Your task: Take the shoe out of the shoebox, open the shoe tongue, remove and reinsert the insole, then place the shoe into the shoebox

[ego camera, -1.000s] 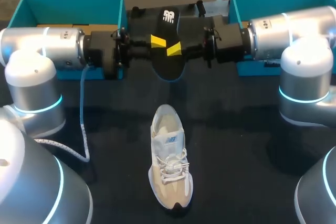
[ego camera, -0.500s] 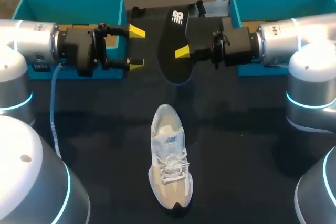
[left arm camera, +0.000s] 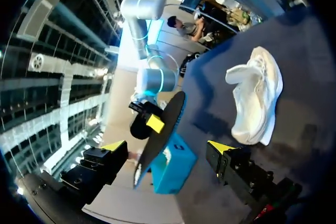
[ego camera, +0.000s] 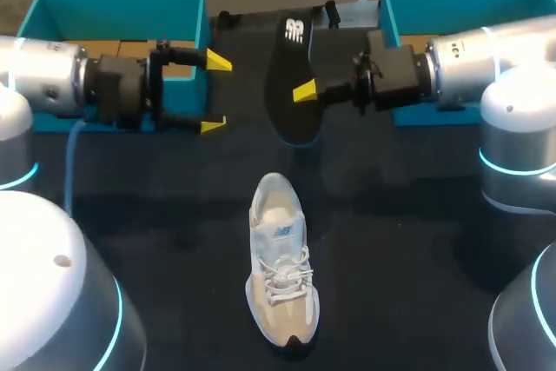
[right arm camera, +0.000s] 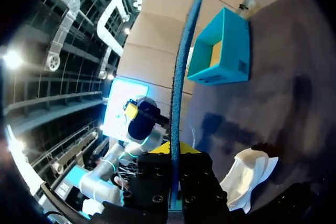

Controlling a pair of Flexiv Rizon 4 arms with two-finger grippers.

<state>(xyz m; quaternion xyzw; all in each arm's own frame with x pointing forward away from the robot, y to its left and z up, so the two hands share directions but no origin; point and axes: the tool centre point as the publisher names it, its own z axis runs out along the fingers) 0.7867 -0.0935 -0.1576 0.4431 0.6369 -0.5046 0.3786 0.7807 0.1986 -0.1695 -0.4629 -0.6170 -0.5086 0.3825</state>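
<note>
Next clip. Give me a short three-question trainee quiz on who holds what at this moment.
1. Fill in: the black insole is clamped by the ___ gripper.
2. True or false: the left gripper is open and holds nothing.
3. The shoe is: A hanging from the left gripper; B standing on the table; C lying on the insole.
Key: 1 right, the right gripper being shut on it; 2 true; 3 B.

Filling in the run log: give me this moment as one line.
right gripper: shut on insole | left gripper: open, clear of insole | shoe: on table
</note>
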